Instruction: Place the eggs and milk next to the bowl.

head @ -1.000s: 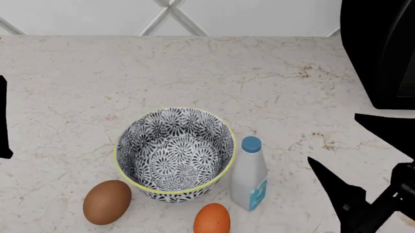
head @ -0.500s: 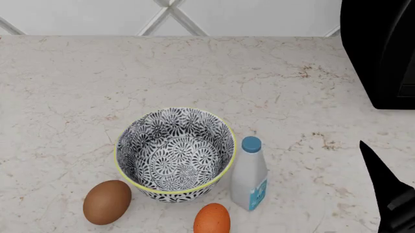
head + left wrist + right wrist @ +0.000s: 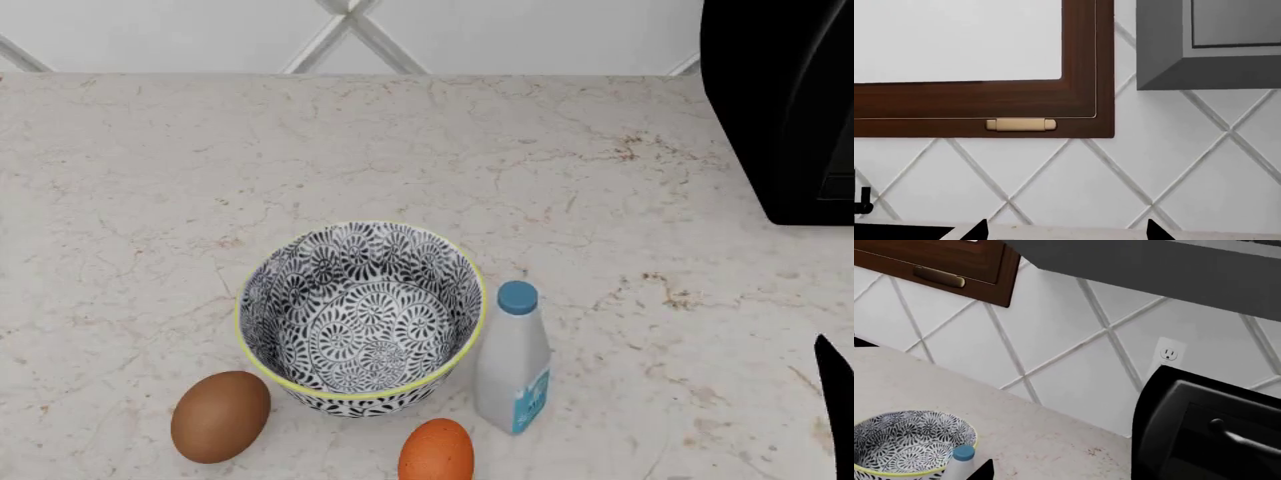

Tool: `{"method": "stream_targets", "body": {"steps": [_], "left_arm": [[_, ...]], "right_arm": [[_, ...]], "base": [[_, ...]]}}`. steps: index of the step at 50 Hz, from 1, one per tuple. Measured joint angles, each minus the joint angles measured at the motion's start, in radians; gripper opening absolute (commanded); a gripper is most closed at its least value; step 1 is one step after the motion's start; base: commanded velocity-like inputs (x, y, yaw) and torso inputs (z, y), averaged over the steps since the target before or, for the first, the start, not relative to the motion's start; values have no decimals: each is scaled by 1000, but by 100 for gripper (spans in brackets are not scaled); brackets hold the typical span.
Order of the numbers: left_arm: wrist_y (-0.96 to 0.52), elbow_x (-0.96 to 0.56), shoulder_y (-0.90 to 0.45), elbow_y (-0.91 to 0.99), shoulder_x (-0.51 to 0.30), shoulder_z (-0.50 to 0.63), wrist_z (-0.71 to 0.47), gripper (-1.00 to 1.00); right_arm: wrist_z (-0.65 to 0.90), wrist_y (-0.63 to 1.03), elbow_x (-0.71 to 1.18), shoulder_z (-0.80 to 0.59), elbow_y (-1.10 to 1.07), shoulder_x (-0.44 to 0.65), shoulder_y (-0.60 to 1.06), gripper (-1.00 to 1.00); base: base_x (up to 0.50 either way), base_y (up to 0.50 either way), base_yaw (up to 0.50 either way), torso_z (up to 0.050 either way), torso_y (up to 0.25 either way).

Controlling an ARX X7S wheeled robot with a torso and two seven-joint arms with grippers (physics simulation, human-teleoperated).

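Head view: bowl (image 3: pixel 360 315) mid-counter, milk (image 3: pixel 514 362) upright touching its right side, brown egg (image 3: pixel 220 415) and orange egg (image 3: pixel 437 451) just near of it. Left gripper unseen; right shows only a dark sliver at the edge, opening can't tell. Risk: eggs rolling off the near edge, or an arm sweep tipping the milk.

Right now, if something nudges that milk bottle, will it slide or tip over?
The milk would probably tip rather than slide: it stands upright, tall and narrow, on a small base. On the smooth counter it might skid a little first. If it falls toward the bowl, that close wall would likely catch it.
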Motion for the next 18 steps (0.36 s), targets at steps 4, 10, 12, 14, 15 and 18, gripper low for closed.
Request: {"method": "stream_targets", "body": {"steps": [4, 10, 12, 14, 15, 18], "left_arm": [[-8, -35, 58, 25, 26, -100, 16, 100], [-13, -89, 138, 57, 71, -246, 44, 100], [-13, -107, 165, 66, 91, -296, 58, 100], [-14, -124, 191, 74, 111, -343, 73, 100], [-14, -131, 204, 77, 121, -366, 80, 100], [-13, -156, 242, 86, 151, -435, 103, 100]], "right_arm": [[-17, 5, 8, 79, -43, -56, -53, 100], [-57, -1, 23, 190, -102, -151, -125, 100], [-76, -8, 26, 223, -119, -188, -148, 100], [-96, -16, 31, 254, -135, -225, -169, 100], [-106, -20, 33, 269, -142, -242, -180, 100], [-138, -34, 41, 314, -160, -295, -210, 100]], "base": [[0, 0, 0, 0, 0], [0, 0, 0, 0, 0], [0, 0, 0, 0, 0], [0, 0, 0, 0, 0], [0, 0, 0, 0, 0], [0, 0, 0, 0, 0]]}}
